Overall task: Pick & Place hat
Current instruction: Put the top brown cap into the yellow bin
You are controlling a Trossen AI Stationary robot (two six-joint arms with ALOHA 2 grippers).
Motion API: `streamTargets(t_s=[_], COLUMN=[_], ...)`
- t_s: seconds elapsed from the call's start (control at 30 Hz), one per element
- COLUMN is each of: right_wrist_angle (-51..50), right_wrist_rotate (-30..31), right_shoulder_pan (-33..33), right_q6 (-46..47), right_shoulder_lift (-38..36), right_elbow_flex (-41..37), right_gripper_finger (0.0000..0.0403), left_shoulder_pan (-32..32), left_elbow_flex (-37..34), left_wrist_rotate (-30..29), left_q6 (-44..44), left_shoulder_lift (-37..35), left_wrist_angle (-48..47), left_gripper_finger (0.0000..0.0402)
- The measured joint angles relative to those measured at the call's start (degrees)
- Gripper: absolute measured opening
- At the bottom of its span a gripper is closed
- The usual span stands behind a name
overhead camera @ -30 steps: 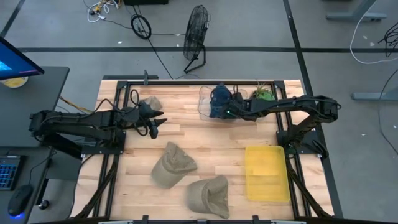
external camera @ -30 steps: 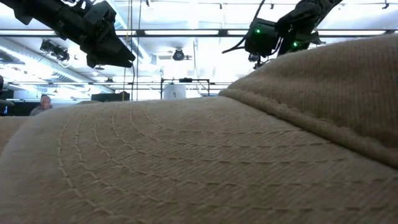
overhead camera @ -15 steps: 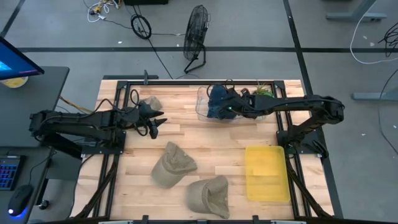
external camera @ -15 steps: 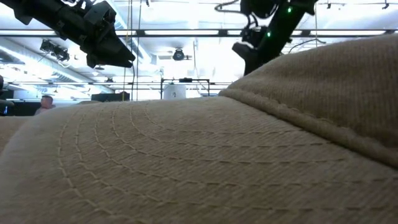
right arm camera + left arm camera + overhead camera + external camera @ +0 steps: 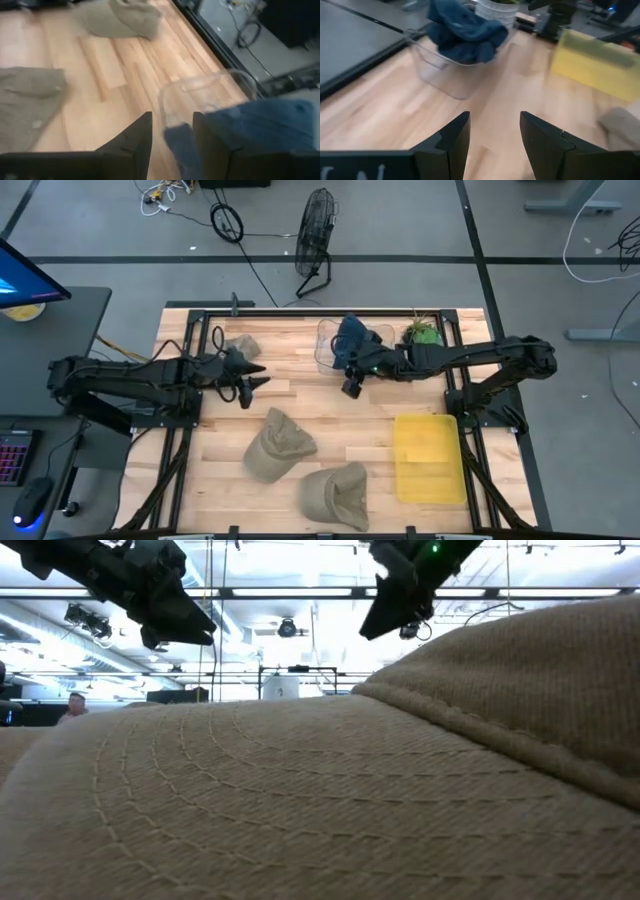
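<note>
A dark blue hat (image 5: pixel 352 337) lies heaped in a clear plastic bin (image 5: pixel 326 350) at the table's far side, bulging above the rim, as the left wrist view (image 5: pixel 465 30) shows. My right gripper (image 5: pixel 349 387) hovers open just near of the bin, the blue hat (image 5: pixel 260 125) beside its fingers. My left gripper (image 5: pixel 252 380) waits open to the left, above bare wood. Two tan hats (image 5: pixel 278 443) (image 5: pixel 337 492) lie on the near half of the table, and a third (image 5: pixel 241 345) lies at the far left.
A yellow tray (image 5: pixel 430 458) sits at the near right, and a green plant in a pot (image 5: pixel 421 332) stands right of the bin. Bare wood (image 5: pixel 310 395) lies between the two grippers. In the low view a tan hat (image 5: pixel 300 800) fills the foreground.
My right gripper has drawn back from over the blue hat in the bin toward the table's near edge and now hangs outside the bin. The blue hat has stayed in the bin.
</note>
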Motion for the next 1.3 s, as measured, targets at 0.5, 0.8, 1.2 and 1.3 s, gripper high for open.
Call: streamTargets(t_s=[0.5, 0.8, 1.2, 1.3], right_wrist_angle=[5.34, 4.71, 3.42, 2.10], right_wrist_rotate=[0.02, 0.03, 0.04, 0.03], right_shoulder_pan=[0.28, 0.24, 0.24, 0.24], right_q6=[-3.76, -3.56, -3.19, -3.15], right_shoulder_lift=[0.02, 0.02, 0.02, 0.02], right_elbow_flex=[0.05, 0.05, 0.05, 0.05], right_gripper_finger=[0.0146, 0.0146, 0.0146, 0.0146], left_shoulder_pan=[16.57, 24.95, 29.00, 30.42], left_elbow_flex=[16.78, 16.55, 16.48, 16.48], left_wrist_rotate=[-6.31, -3.03, -3.27, -3.31], left_q6=[5.71, -1.71, -2.05, -4.96], left_shoulder_lift=[11.56, 22.49, 32.43, 34.34], left_wrist_angle=[-26.07, -28.65, -29.85, -31.69], left_gripper_finger=[0.0177, 0.0177, 0.0177, 0.0177])
